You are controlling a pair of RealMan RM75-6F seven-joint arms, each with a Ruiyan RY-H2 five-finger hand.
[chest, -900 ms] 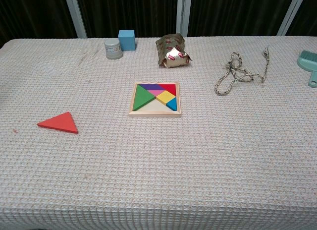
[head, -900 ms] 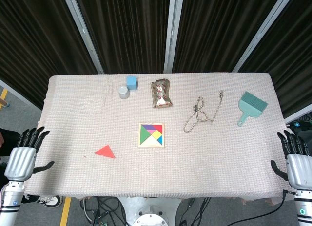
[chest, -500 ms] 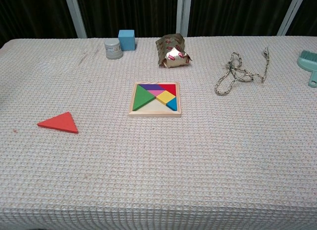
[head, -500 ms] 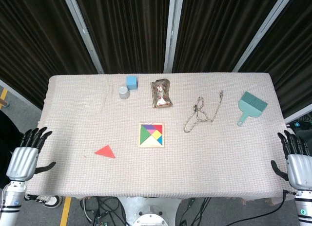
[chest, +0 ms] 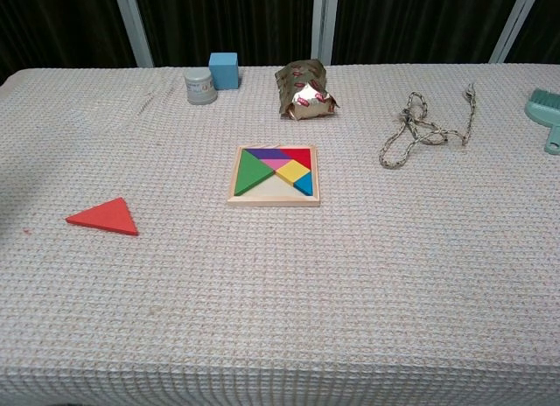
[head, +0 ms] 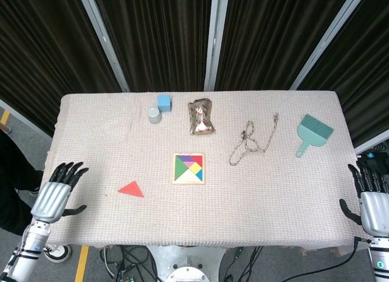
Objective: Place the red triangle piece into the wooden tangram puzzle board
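Left hand (head: 53, 196): fingers spread, holding nothing, at the bench's (head: 91, 130) left edge.
Right hand (head: 372, 200): fingers apart, empty, at the right edge.
Triangle (head: 131, 189): flat on bench, well left of board (head: 188, 168).

dark curtains (head: 164, 39), cloth-covered table (head: 273, 191), grey floor (head: 24, 136)

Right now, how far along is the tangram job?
Nothing is placed yet. The red triangle piece lies flat on the table cloth, apart from the wooden tangram puzzle board, whose bottom triangular slot shows bare wood. The left hand hovers open near the table's edge; the right hand is open too. Grasping and placing remain.
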